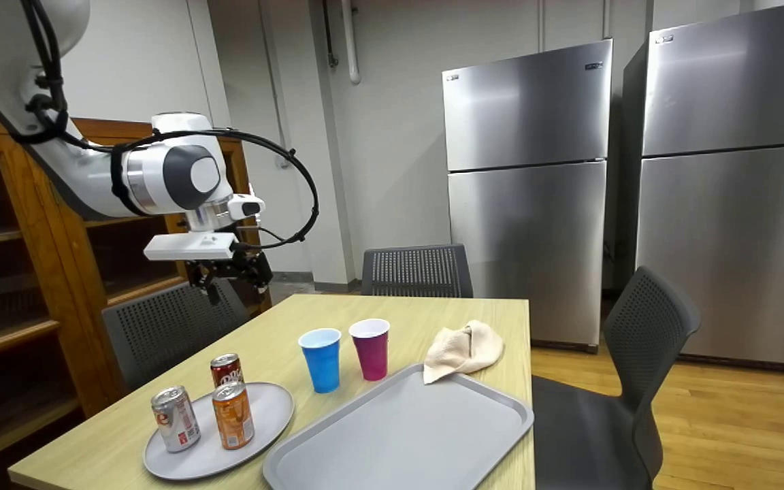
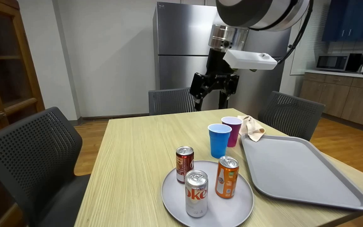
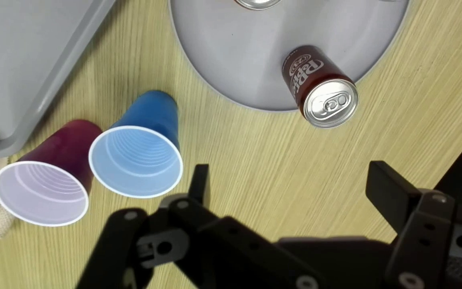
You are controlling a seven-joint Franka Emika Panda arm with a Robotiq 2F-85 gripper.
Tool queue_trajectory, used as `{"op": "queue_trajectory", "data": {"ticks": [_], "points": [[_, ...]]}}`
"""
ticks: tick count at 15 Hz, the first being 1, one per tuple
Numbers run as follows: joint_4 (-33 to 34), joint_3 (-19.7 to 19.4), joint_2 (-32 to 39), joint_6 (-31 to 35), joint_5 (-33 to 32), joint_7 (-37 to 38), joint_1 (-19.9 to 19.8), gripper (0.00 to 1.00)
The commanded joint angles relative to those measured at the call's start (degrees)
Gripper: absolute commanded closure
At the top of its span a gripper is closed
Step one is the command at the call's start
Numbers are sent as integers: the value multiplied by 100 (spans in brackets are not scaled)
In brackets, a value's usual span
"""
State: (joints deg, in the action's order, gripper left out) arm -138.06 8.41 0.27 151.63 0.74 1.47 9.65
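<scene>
My gripper (image 3: 290,180) hangs in the air over the table, jaws wide apart, with only bare tabletop seen between them. In both exterior views it stays well above everything and touches nothing. A blue cup (image 3: 150,114) appears left of the fingers in the wrist view, upright beside a magenta cup (image 3: 70,140). Ahead of the fingers, a dark red Dr Pepper can (image 3: 305,74) stands on the round grey plate (image 3: 231,60). That plate also bears a silver Diet Coke can (image 2: 196,195) and an orange can (image 2: 227,178), both mostly cut off in the wrist view.
A large grey tray (image 1: 405,435) lies beside the plate and cups. One corner is overlapped by a crumpled beige cloth (image 1: 467,347). Dark chairs (image 1: 419,272) surround the wooden table (image 2: 137,157). Behind them stand steel refrigerators (image 1: 528,204) and a wooden cabinet (image 1: 65,272).
</scene>
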Motion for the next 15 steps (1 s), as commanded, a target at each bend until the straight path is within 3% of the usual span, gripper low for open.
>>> {"op": "queue_trajectory", "data": {"ticks": [1,15], "points": [[6,24,4,-17,8,-10,-24,0],[320,302,419,136,0,-596,185,0]]}}
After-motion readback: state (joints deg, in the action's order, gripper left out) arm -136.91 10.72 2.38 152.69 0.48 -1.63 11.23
